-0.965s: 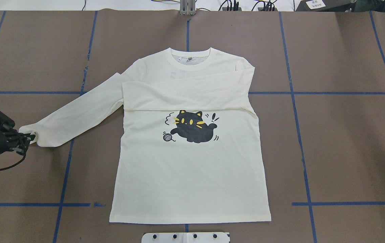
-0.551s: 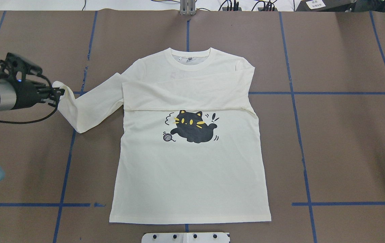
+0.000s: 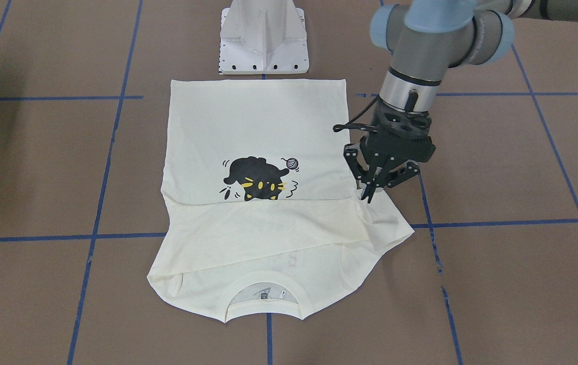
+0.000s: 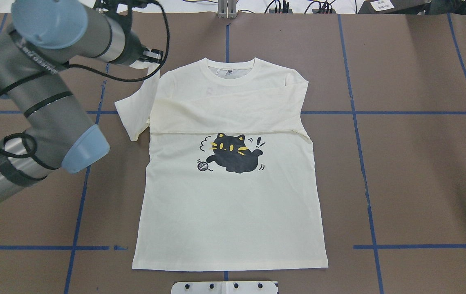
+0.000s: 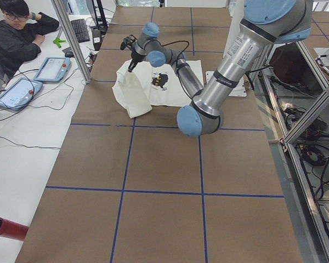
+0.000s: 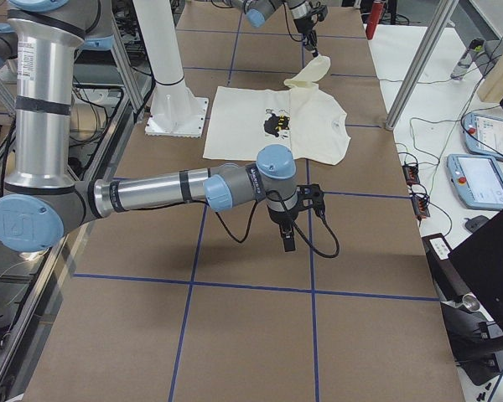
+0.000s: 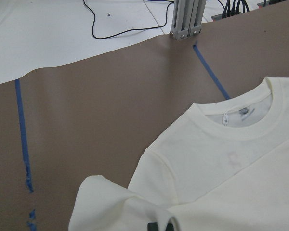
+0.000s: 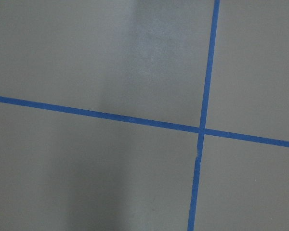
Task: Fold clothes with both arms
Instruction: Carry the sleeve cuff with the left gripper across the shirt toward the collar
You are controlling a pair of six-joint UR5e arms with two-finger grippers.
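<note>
My left hand (image 3: 371, 192) pinches the sleeve (image 4: 133, 116) | moved from counter's left edge up by collar (image 4: 229, 67) | next: lay across shirt (image 4: 229, 212)

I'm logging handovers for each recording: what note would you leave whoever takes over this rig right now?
Shirt: flat on the table, print up, collar away from the robot.
Left gripper: jaws shut on the cuff of one sleeve, which is lifted by the shirt's side.
Right gripper: over bare table, clear of the shirt. Whether it is open or shut cannot be told.
Done: the other sleeve lies folded across the chest.
Left: lay the held sleeve across as well, then fold the body.
</note>
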